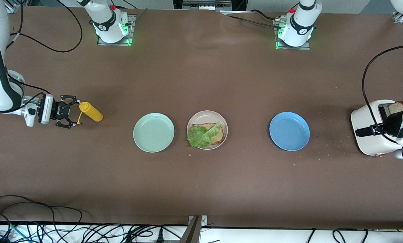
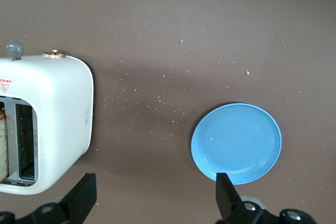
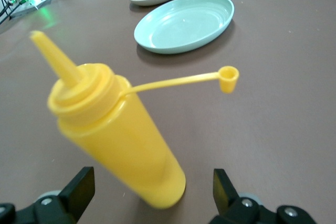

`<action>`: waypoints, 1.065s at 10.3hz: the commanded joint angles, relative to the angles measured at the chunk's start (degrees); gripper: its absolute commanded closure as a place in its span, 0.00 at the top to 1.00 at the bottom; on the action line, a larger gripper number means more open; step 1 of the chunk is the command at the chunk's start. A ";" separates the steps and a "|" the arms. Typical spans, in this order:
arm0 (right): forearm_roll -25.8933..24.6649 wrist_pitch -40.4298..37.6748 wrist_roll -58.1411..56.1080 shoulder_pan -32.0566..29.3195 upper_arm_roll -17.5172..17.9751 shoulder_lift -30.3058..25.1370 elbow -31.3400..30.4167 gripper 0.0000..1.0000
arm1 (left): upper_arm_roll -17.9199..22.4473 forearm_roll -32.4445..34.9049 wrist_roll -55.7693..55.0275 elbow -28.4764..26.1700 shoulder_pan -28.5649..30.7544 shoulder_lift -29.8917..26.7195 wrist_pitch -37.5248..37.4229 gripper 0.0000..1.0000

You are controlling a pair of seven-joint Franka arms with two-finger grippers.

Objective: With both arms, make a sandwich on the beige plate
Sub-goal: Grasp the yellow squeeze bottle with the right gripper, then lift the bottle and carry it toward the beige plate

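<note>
Two arms reached out over opposite ends of the brown desk [image 1: 201, 67]. The right gripper [image 1: 69, 115] lay level at its own end, jaws spread wide and holding nothing, aimed at a yellow squeeze bottle [image 1: 92, 112] standing just before its fingertips; the bottle's nozzle leaned toward the gripper and its tethered cap [image 3: 228, 78] hung out to one side. The left gripper [image 2: 157, 203] hovered beside a white toaster [image 1: 373, 130] at the left arm's end, pointing down at the desk, jaws likewise wide and empty, with a bread slice [image 1: 398, 107] standing upright in a slot. The beige plate [image 1: 207, 129] sat mid-desk between a mint green plate [image 1: 153, 132] and a blue plate [image 1: 289, 131]. On it lay one bread slice flat under a lettuce leaf [image 1: 201, 136], the leaf's long axis running slantwise across the bread.
</note>
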 commanded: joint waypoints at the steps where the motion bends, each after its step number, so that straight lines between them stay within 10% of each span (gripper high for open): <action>1: 3.82 1.31 -3.06 1.29 0.49 1.76 -0.24 1.00 | -0.14 1.98 -0.43 -0.54 -0.37 -0.77 -0.63 1.00; 2: 5.22 1.49 -3.33 2.08 0.49 1.85 -0.85 0.97 | -0.14 1.98 -0.43 -0.54 -0.37 -0.77 -0.63 1.00; 4: 7.07 3.24 -4.82 3.75 0.49 1.68 -1.03 0.12 | -0.14 1.98 -0.43 -0.54 -0.37 -0.77 -0.63 1.00; 5: 7.25 4.29 -4.82 4.80 0.49 1.42 -0.95 0.00 | -0.14 1.98 -0.43 -0.54 -0.37 -0.77 -0.63 1.00; 11: -4.38 21.69 23.22 24.20 -0.04 -3.24 5.44 0.00 | -0.14 1.98 -0.43 -0.63 -0.37 -0.77 -0.63 1.00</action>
